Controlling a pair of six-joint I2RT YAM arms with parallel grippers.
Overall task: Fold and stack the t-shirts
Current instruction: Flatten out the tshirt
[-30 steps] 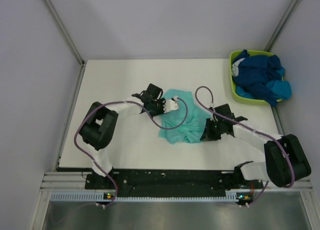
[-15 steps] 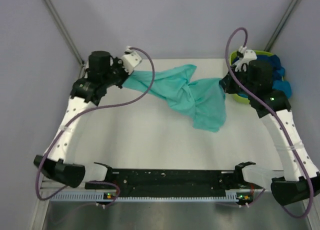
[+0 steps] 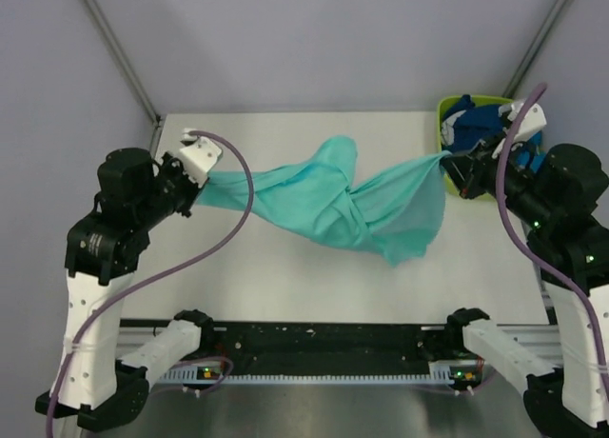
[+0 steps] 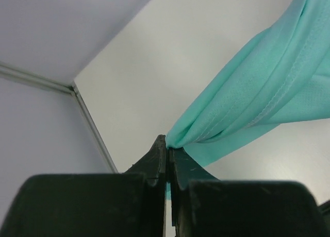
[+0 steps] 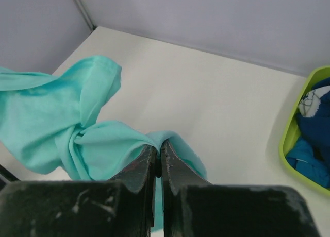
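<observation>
The white table (image 3: 257, 267) carries a lime-green plastic tub (image 3: 442, 124) at its far right corner, with blue t-shirts (image 3: 473, 114) heaped inside.

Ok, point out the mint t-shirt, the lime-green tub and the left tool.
mint t-shirt (image 3: 328, 195): top view, twisted middle of the cloth.
lime-green tub (image 3: 442, 124): top view, left wall.
left tool (image 4: 166, 144): left wrist view, between its shut fingertips.

Left claw (image 4: 167, 150) pinched on mint tee (image 4: 258, 100) edge, cloth stretched above white table (image 4: 170, 67)
</observation>
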